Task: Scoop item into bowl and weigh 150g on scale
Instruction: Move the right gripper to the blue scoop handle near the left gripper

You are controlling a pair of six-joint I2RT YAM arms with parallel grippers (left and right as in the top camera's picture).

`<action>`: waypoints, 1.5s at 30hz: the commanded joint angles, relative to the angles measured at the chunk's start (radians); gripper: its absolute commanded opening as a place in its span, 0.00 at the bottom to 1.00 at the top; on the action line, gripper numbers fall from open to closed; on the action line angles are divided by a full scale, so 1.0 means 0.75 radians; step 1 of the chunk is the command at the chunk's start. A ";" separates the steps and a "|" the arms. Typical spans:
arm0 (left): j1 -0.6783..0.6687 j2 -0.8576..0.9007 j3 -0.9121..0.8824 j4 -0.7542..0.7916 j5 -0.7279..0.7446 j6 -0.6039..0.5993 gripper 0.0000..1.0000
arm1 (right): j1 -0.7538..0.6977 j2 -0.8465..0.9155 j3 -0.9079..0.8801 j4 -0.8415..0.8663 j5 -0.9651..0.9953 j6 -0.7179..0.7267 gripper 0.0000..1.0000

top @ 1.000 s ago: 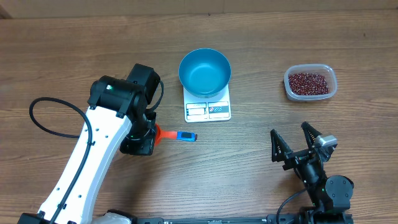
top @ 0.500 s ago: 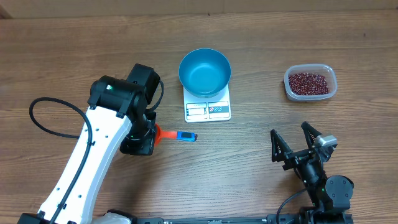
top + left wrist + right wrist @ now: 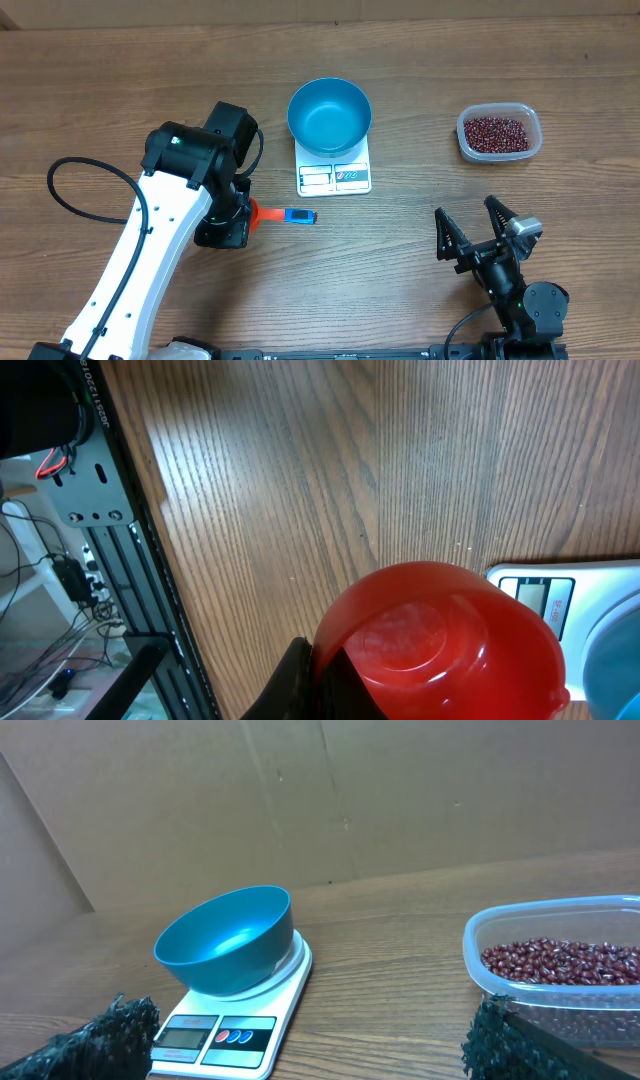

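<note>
Wood-grain tabletop (image 3: 120, 80) with a plain brown cardboard wall (image 3: 300, 790) behind its far edge.

My left jaws (image 3: 245, 214) are pressed together on the red scoop (image 3: 440, 630), whose blue handle points toward the tabletop's middle. My right jaws (image 3: 464, 210) stand spread wide and empty by the near edge, toward the right. The white scale (image 3: 334, 178) sits mid-tabletop toward the far edge with the blue bowl (image 3: 329, 115) on its platform. Its display and three coloured buttons face me, but I cannot read any lettering there. The maroon beans (image 3: 497, 132) lie in a clear plastic container (image 3: 534, 120) toward the far right corner, well apart from the scale.
</note>
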 commanded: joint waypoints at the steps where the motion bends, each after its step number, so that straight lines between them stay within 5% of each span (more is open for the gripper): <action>1: -0.013 -0.003 0.009 -0.005 0.005 -0.036 0.04 | -0.003 0.001 -0.007 0.007 0.002 0.010 1.00; 11: -0.018 -0.003 0.009 -0.005 0.035 -0.041 0.04 | -0.003 0.001 -0.007 0.038 -0.564 0.188 1.00; 18: -0.018 -0.003 0.009 -0.008 0.035 -0.041 0.04 | -0.004 0.001 0.080 0.076 -0.628 0.285 1.00; 25: -0.018 -0.003 0.009 -0.009 0.035 -0.041 0.05 | -0.004 0.084 0.298 -0.226 -0.505 0.248 1.00; 39: -0.018 -0.003 0.009 -0.007 0.035 -0.042 0.04 | -0.003 0.910 0.848 -0.466 -0.708 0.159 1.00; 45: -0.018 -0.003 0.009 -0.008 0.035 -0.041 0.04 | -0.003 1.190 0.892 -0.416 -0.923 0.361 1.00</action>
